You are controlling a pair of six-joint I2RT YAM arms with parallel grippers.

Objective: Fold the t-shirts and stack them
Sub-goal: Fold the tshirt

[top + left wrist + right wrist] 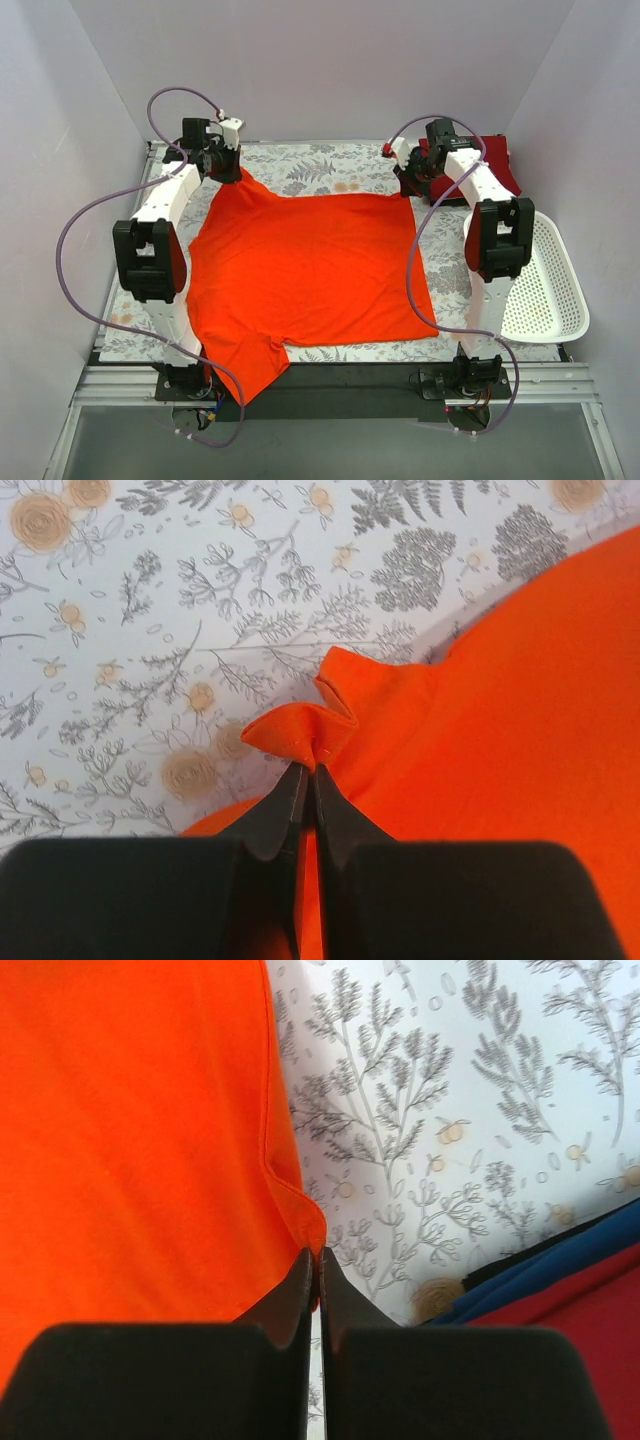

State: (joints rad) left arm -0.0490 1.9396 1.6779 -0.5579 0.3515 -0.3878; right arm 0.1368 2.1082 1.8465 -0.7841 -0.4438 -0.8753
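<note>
Lab test cell — bare white walls (pixel 320 60)

A floral cloth (pixel 320 165), white with grey leaves and tan blooms, covers the surface from edge to edge. A white perforated basket (pixel 550 280) sits at the right edge, towards the near right corner, overlapping the cloth's border. A silver metal rail (pixel 110 385) runs along the near edge, and pale walls (pixel 320 60) close off the other three sides.

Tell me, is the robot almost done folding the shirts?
Not yet. Looks done: a red shirt and a blue shirt lie piled at the far right corner. In hand: the orange shirt lies spread flat, the left claw and right claw each pinching a far corner. Left: folding it and stacking it.
</note>
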